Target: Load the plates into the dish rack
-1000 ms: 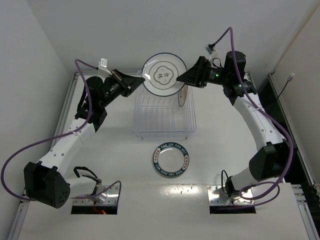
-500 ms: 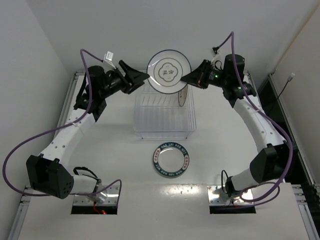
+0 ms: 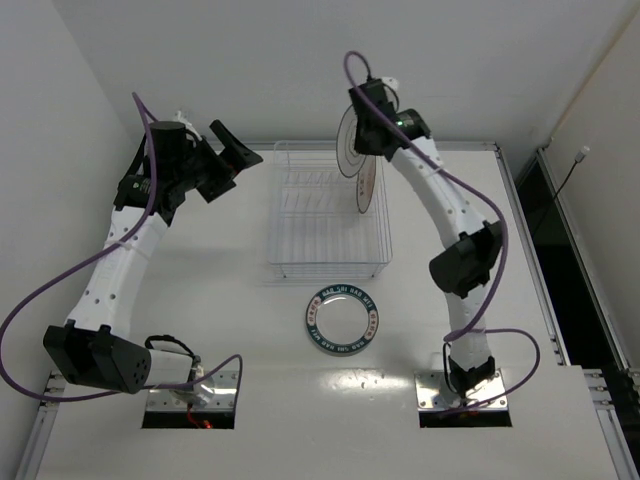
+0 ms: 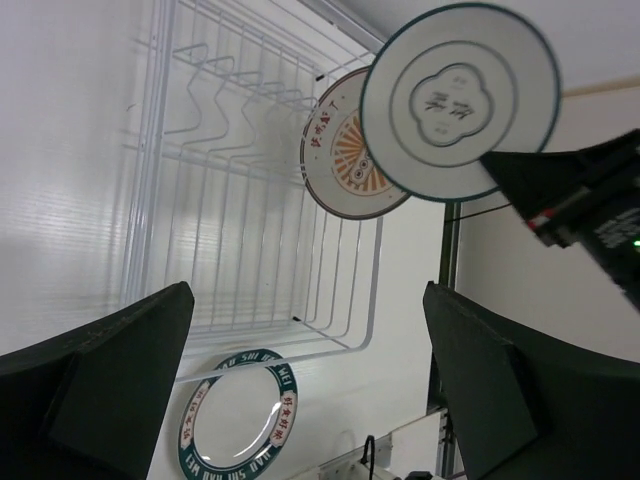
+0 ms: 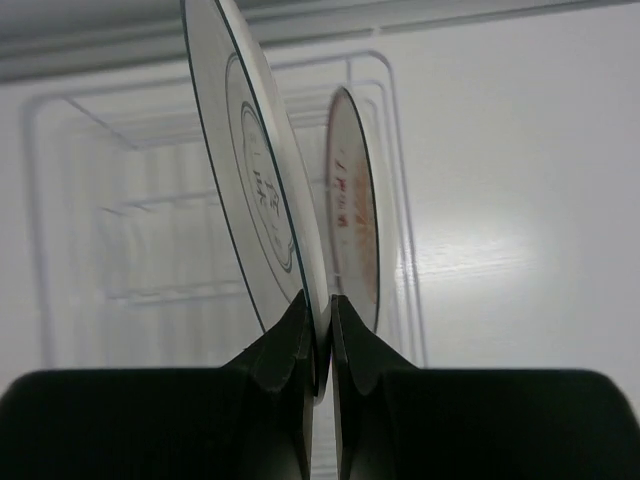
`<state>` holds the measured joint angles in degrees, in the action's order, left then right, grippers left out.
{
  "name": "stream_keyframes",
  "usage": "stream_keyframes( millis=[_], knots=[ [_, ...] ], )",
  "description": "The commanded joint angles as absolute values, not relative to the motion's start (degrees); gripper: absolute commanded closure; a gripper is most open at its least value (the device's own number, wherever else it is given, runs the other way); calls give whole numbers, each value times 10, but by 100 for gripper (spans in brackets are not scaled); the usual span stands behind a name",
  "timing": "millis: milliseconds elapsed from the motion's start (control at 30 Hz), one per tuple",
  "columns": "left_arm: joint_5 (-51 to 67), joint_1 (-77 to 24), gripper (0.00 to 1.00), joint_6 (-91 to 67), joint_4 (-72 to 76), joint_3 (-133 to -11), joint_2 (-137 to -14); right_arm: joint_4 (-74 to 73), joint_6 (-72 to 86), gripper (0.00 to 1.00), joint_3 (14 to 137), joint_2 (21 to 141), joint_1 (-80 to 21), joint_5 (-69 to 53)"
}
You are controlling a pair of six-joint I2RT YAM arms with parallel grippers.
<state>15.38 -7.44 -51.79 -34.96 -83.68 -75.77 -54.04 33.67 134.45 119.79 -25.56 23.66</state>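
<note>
- Right claw (image 5: pixel 320 335) pressed together on the lower edge of the round white plate with a thin black rim (image 5: pixel 255 170). A finger sits on each face.
- That plate is held upright, edge-on in the right wrist view, in the air above the far right part of the rack.
- Rectangular dish rack of thin white wire with a row of upright tines (image 3: pixel 328 270) sits on the white surface (image 3: pixel 200 300), mid-far.
- Round white plate with an orange-brown patterned band (image 4: pixel 345 150) stands upright in the rack on its right side.
- The held plate is just left of the orange-banded one, faces roughly parallel. There is a gap between them at the top. Cannot tell whether they touch lower down.
- Round plate with a dark teal lettered rim (image 3: pixel 342 319) lies flat on the surface, just in front of the rack's near edge, apart from it.
- Left claw (image 3: pixel 236 148) is spread wide, gripping nothing, raised off the surface beyond the rack's far left corner.
- The rack's left tines are bare.
</note>
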Motion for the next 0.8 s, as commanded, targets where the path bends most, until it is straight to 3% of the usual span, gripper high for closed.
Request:
stream_keyframes(
  millis=[0,100,367,767],
  knots=[
    [148,-74,1,-499,-370,-867,-746,-588,271,100,1371,1213,-291,436],
    [148,-74,1,-499,-382,-867,-751,-578,258,100,1349,1213,-303,493],
    [142,-74,1,-499,-388,-857,-746,-591,269,100,1306,1233,-303,506],
    [132,-74,1,-494,-388,-857,-746,-591,281,100,1311,1311,-293,351]
  ],
)
